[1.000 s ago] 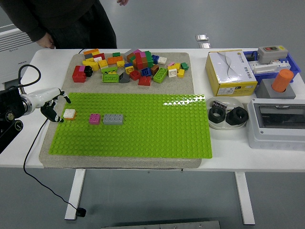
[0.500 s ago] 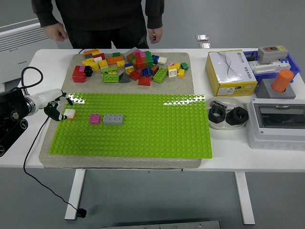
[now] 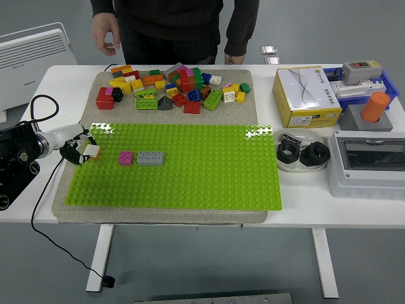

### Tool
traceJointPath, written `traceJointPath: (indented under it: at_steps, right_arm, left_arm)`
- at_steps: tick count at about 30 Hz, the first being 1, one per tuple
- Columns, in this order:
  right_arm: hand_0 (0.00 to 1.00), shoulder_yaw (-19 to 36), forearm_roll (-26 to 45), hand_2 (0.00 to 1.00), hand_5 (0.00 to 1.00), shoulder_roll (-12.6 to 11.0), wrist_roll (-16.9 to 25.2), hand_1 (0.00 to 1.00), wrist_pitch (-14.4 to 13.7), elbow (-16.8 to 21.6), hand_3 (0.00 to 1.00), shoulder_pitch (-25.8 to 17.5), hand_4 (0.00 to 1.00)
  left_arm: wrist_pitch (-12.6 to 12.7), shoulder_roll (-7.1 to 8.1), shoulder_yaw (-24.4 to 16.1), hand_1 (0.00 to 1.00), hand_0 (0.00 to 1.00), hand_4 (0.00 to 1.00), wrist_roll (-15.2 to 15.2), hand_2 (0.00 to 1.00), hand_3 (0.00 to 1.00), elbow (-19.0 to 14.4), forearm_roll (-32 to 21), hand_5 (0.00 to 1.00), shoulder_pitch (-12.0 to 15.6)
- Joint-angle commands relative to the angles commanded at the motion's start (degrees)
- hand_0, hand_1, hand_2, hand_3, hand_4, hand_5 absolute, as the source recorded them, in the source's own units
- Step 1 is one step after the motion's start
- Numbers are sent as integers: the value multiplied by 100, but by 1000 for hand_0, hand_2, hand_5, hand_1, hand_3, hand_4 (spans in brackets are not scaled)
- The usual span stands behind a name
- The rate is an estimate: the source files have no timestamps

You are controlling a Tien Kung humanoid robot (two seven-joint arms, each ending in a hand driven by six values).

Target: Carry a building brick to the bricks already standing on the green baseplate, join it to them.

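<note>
Head view: left hand (image 3: 74, 149) fingers around white brick (image 3: 92, 151), contact unclear; right arm unseen.

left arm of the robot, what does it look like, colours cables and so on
The left arm is bulky and black with round joint housings, then a short white and silver wrist section. The left hand has thin black fingers. A black cable loops above the arm and another trails off the table edge toward the floor. No markings are readable. The right arm is not in view.
</note>
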Motion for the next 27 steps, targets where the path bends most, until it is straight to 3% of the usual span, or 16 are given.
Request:
traceJointPath:
  at_steps: [11,12,17,18,27]
  right_arm:
    - [605,-3,0,660,998,1,0,590,-4,0,718,4,846]
    - [605,-2,-2,660,998,1,1,592,-3,0,718,3,847]
    - [605,12,-16,660,998,3,4,592,-1,0,718,-2,847]
    - [605,16,-20,659,998,3,5,594,-1,0,717,-2,847]
    - [605,36,-38,659,998,9,7,593,0,0,717,-9,847]
  left_arm:
    - [104,-22,27,20,260,558,-62,68,612,-8,-23,2,11]
    - [130,-27,25,13,252,513,-70,63,538,-3,-30,2,21]
    - [268,-51,17,13,252,513,-98,63,538,21,-49,2,82]
    - [297,-58,14,13,246,534,-105,54,440,28,-51,2,98]
    - [434,-90,-30,10,240,531,-148,53,389,32,-56,2,191]
